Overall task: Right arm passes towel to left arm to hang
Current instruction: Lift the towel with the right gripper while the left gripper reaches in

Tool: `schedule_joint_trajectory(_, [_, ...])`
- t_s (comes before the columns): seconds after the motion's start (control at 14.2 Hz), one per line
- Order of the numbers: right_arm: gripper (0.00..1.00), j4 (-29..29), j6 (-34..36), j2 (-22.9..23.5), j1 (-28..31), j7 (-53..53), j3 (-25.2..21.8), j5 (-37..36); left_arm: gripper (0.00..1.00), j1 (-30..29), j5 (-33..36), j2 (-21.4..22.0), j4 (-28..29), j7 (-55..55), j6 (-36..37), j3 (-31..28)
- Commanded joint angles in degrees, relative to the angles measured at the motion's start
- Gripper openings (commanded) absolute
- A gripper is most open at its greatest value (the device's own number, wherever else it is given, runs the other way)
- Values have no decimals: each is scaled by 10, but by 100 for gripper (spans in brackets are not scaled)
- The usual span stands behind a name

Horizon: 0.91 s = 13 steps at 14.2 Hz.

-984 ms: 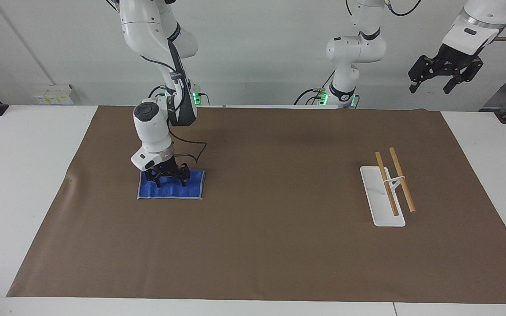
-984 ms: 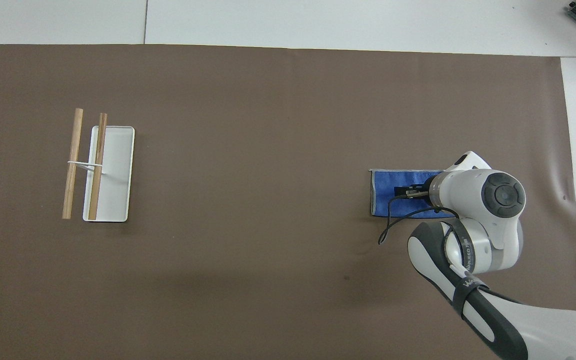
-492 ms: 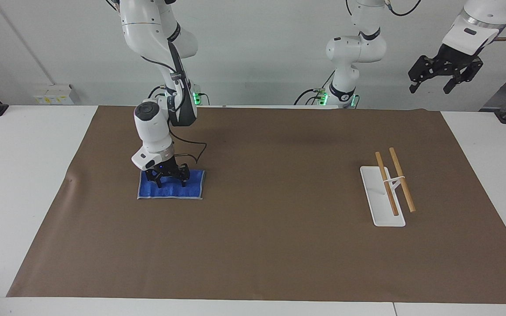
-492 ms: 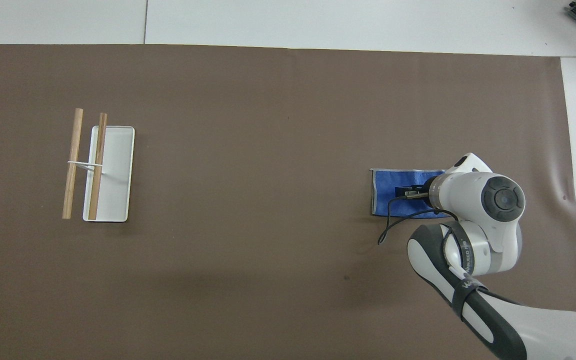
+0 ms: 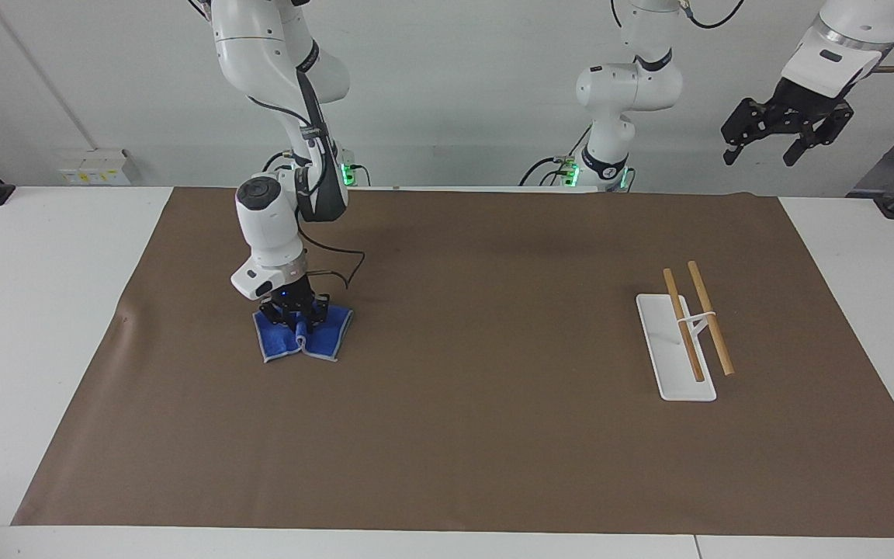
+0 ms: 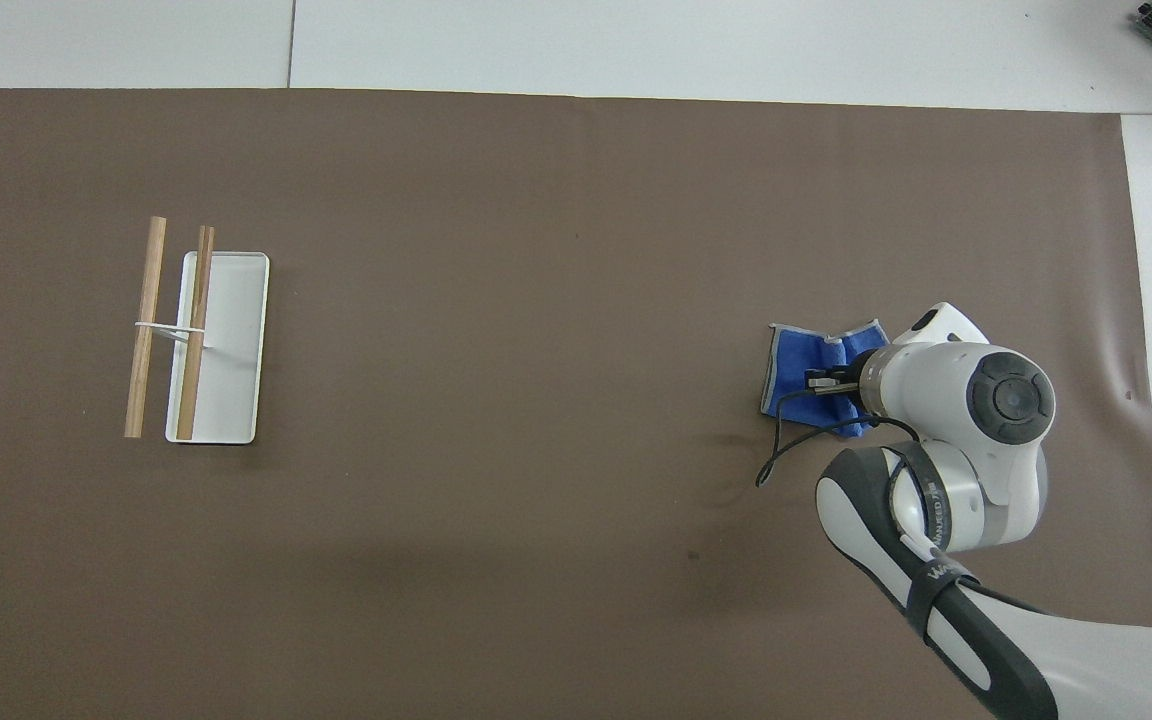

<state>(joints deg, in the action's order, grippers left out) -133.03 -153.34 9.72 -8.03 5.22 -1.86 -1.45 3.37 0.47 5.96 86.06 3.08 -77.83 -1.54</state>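
R grip (image 5: 299,320): still closing on towel (image 5: 321,335) – cloth bunched on mat (image 5: 493,435)
L grip (image 5: 786,140): waits high, fingers spread
Rack (image 5: 676,349): L-arm end

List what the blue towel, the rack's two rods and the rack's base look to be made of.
The towel: soft woven cloth, matte, since it bunches and folds where the right gripper closes on it; pale stitched edge.
The rods: apparently bare wood, tan and unglossed.
The rack's base: smooth white plate, plastic or painted metal; the look leaves that open.
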Motion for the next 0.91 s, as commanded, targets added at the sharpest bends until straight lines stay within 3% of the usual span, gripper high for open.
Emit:
schedule_joint_trajectory(0.0, [0,3,2,2,-1,9,2,6,100,1,10,18,22,-4,-13,-1])
schedule_joint_trajectory(0.35, [0,77,110,-17,-1,-22,30,20,100,1,10,18,22,-4,-13,-1])
schedule_joint_trajectory(0.63, [0,162,200,-34,-1,-43,43,150,100,1,10,18,22,-4,-13,-1])
schedule_joint_trajectory(0.84, [0,206,230,-53,-1,-42,55,229,100,1,10,18,22,-4,-13,-1])
